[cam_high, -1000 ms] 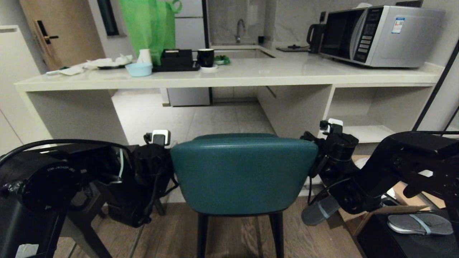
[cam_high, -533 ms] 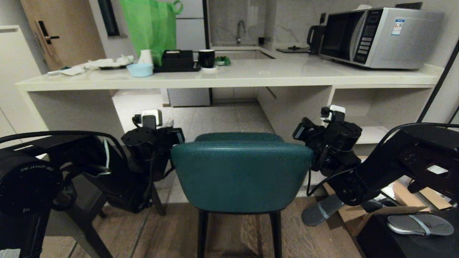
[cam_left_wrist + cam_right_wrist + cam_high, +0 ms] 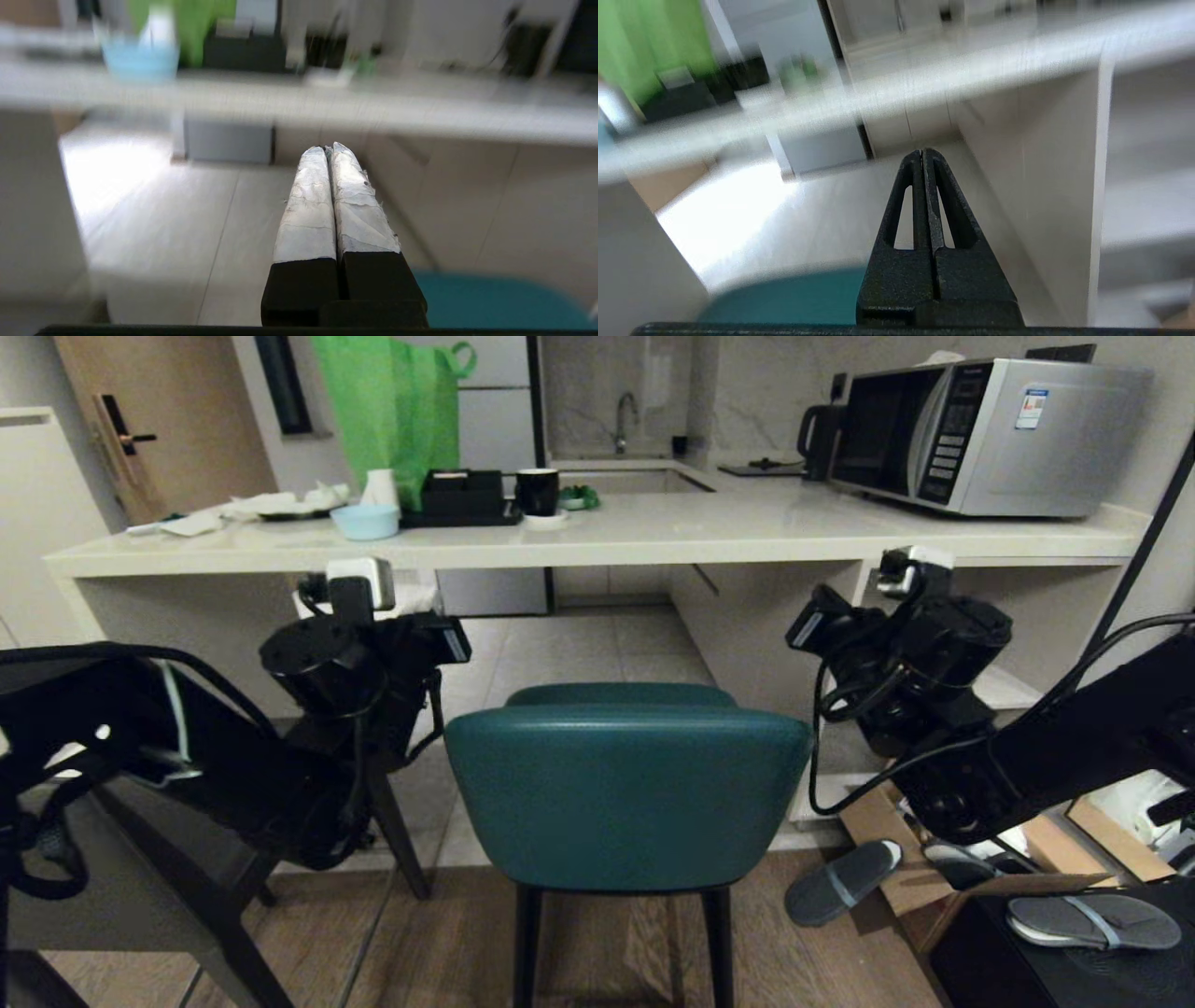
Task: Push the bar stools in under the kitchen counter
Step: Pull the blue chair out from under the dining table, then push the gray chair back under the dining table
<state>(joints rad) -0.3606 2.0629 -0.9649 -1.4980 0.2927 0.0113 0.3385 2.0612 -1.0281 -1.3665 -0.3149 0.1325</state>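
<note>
The teal bar stool (image 3: 625, 793) stands in front of me, its curved back toward me, facing the opening under the kitchen counter (image 3: 653, 537). My left gripper (image 3: 328, 148) is shut and empty. Its hand (image 3: 373, 653) hovers left of the stool back, above the top edge. My right gripper (image 3: 923, 151) is shut and empty too, and its hand (image 3: 896, 644) hovers right of the back. Neither touches the stool. Each wrist view catches a teal corner of the stool (image 3: 495, 303) (image 3: 794, 298) below the fingers. A dark grey stool (image 3: 103, 896) shows at lower left, mostly hidden by my left arm.
The counter carries a microwave (image 3: 980, 429), a black cup (image 3: 536, 487), a blue bowl (image 3: 362, 518) and a green bag (image 3: 392, 401). A whitish side panel (image 3: 766, 625) and shelves (image 3: 943, 681) bound the opening on the right. Slippers (image 3: 1092, 919) and a cardboard box (image 3: 887, 840) lie on the floor at right.
Both arms have risen from beside the teal stool's back to above its top edge. The stool has not moved.
</note>
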